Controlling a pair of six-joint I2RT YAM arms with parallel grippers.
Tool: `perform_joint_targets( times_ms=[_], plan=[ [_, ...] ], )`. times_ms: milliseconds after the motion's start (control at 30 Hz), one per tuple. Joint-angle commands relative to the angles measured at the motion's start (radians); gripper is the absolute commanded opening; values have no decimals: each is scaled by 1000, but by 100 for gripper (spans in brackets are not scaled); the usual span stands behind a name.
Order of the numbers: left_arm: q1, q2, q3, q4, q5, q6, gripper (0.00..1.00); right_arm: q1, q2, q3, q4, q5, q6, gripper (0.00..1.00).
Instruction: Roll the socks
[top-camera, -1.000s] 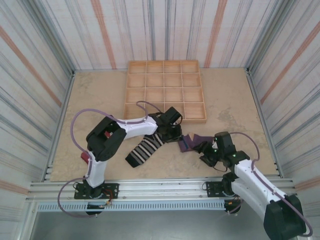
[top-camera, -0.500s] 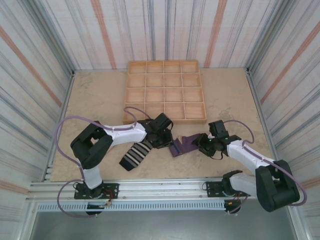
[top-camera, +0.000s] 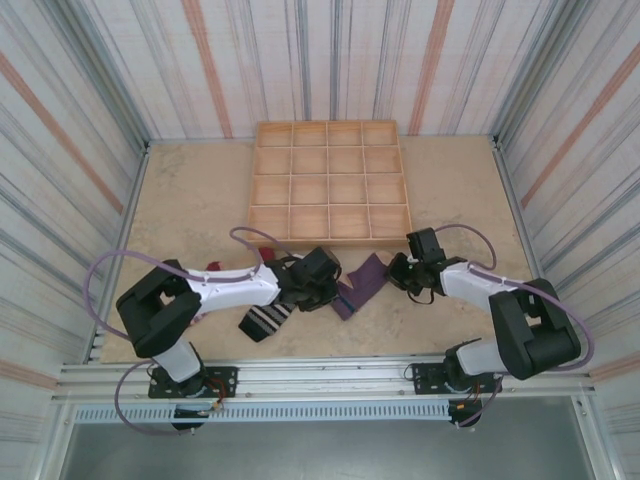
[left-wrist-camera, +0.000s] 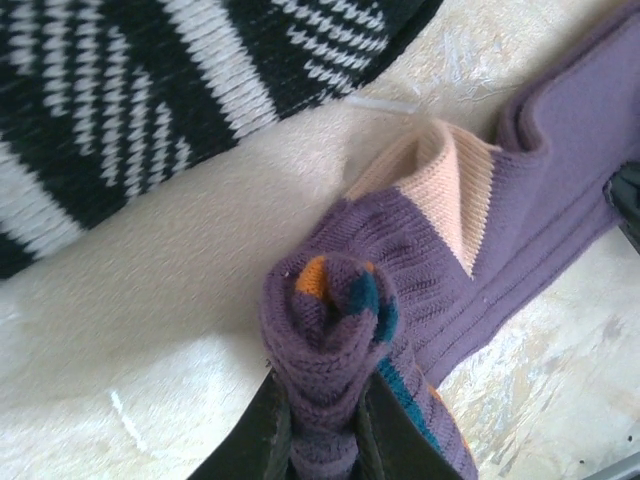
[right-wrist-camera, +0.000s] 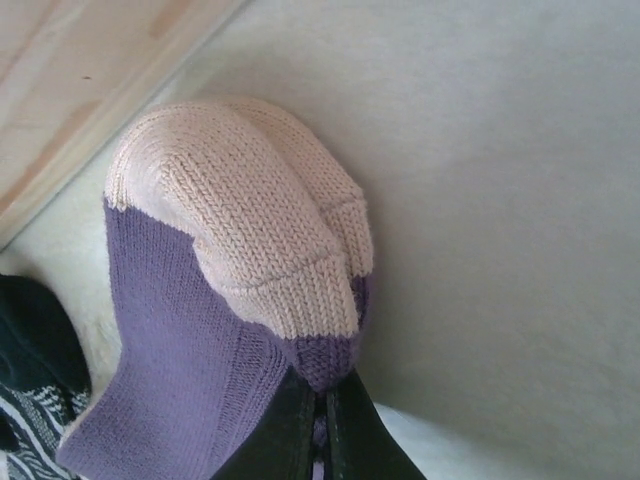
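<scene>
Rolling is barely begun: the left gripper (left-wrist-camera: 320, 425) clamps the purple sock (left-wrist-camera: 520, 230) by its curled end, the right gripper (right-wrist-camera: 320, 405) pinches its tan end, and the striped sock (top-camera: 262, 318) lies flat at eight o'clock.

Maroon-edged sock (top-camera: 266, 254) mostly under left arm (top-camera: 232, 288)

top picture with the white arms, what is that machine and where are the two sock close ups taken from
Those are two robot arms bolted at the near edge of a table, filmed from above. Each close-up comes from a camera on one arm's wrist. On the table lie a wooden tray, a striped sock and a purple sock. The left gripper pinches the purple sock's rolled end; the right gripper pinches its tan-tipped end. The job is rolling socks.
</scene>
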Motion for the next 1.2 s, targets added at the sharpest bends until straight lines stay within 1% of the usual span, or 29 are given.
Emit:
perform_joint_targets(
  times_ms=[0, 33, 67, 100, 167, 200, 300, 367, 467, 600, 700, 767, 933, 1067, 1167],
  plan=[
    [-6, -28, -24, -43, -84, -78, 0, 18, 32, -14, -8, 76, -61, 9],
    [-8, -28, -27, -46, -87, -89, 0, 21, 23, -14, 4, 75, -80, 12],
    [-12, -29, -30, -47, -86, -107, 0, 26, 5, -11, 12, 61, -116, 17],
    [-15, -29, -30, -51, -88, -122, 0, 35, -14, 2, 0, 58, -156, 26],
    [-20, -26, -24, -66, -94, -142, 0, 68, -67, 23, -43, 82, -232, 49],
    [-20, -24, -19, -73, -92, -148, 0, 91, -102, 30, -61, 96, -269, 57],
    [-20, -18, -2, -105, -86, -155, 0, 163, -215, 19, -99, 150, -336, 72],
    [-20, -12, 14, -124, -77, -155, 0, 230, -290, -11, -92, 175, -363, 76],
    [-20, -8, 28, -141, -65, -154, 0, 397, -389, -47, -114, 312, -417, 78],
    [-16, -7, 36, -146, -48, -153, 0, 616, -483, -132, -63, 477, -456, 76],
    [-11, 5, 52, -152, -25, -143, 0, 778, -489, -170, -15, 619, -497, 75],
    [-5, 10, 62, -159, -11, -137, 0, 873, -459, -170, 8, 718, -525, 75],
    [13, 13, 65, -157, 24, -132, 0, 1010, -302, -141, 92, 830, -603, 71],
    [21, 15, 64, -157, 39, -131, 0, 1038, -181, -108, 153, 851, -641, 70],
    [26, 22, 62, -149, 52, -131, 0, 1041, -115, -98, 206, 871, -664, 68]
  ],
)
